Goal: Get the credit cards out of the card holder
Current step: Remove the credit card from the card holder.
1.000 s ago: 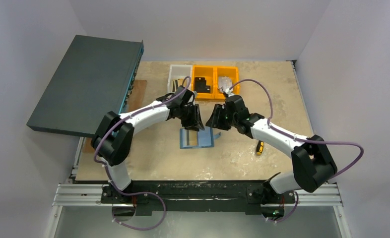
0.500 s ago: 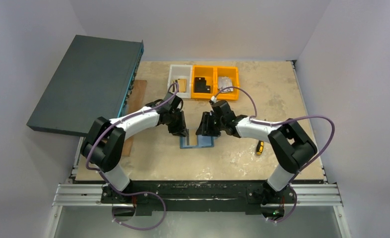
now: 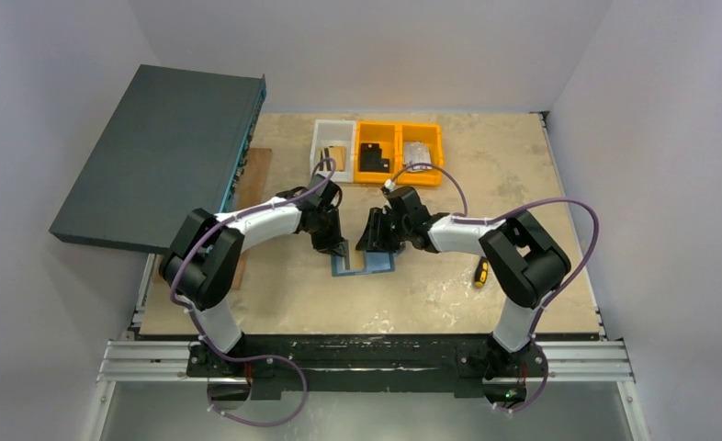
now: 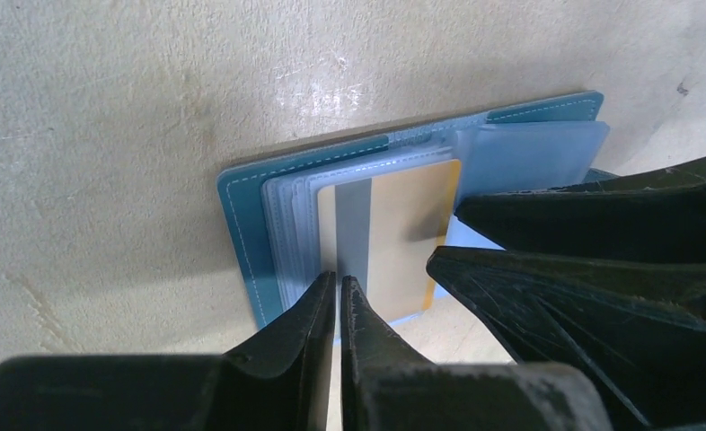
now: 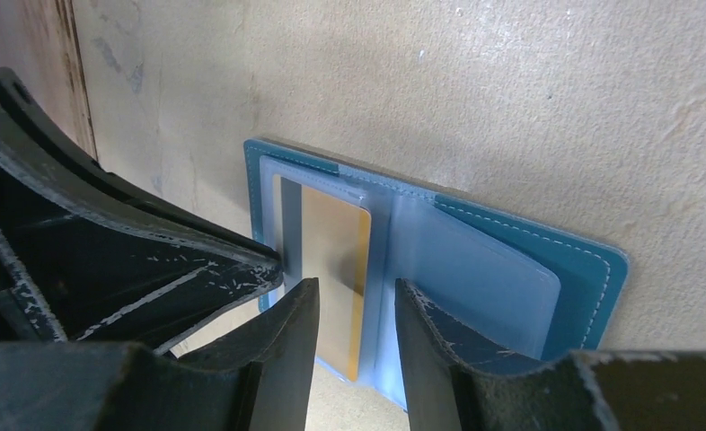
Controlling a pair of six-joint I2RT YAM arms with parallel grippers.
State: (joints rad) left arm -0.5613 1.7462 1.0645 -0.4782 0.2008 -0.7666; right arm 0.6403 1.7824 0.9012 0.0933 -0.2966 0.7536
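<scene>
The card holder point(image 3: 365, 262) lies open on the table, teal outside point(image 4: 242, 235) with pale blue clear pockets point(image 5: 475, 269). A gold-tan credit card point(image 4: 401, 229) with a grey stripe sits in its left-hand pockets, its near edge lying within the holder. My left gripper point(image 4: 339, 282) is shut to a thin slit with its tips over the card's grey stripe; I see nothing pinched between them. My right gripper point(image 5: 354, 296) is open, its fingers either side of the card's point(image 5: 336, 242) inner edge. Both grippers point(image 3: 336, 246) point(image 3: 374, 243) meet over the holder.
A white bin point(image 3: 332, 145) and two orange bins point(image 3: 399, 152) stand at the back. A large dark teal flat box point(image 3: 160, 156) leans over the left table edge beside a wooden board point(image 3: 253, 175). A yellow-and-black tool point(image 3: 479, 272) lies right of the holder.
Both arms have come down and to the left onto the open card holder. The left jaws have closed from partly open to a thin slit; the right jaws stay about as wide.
</scene>
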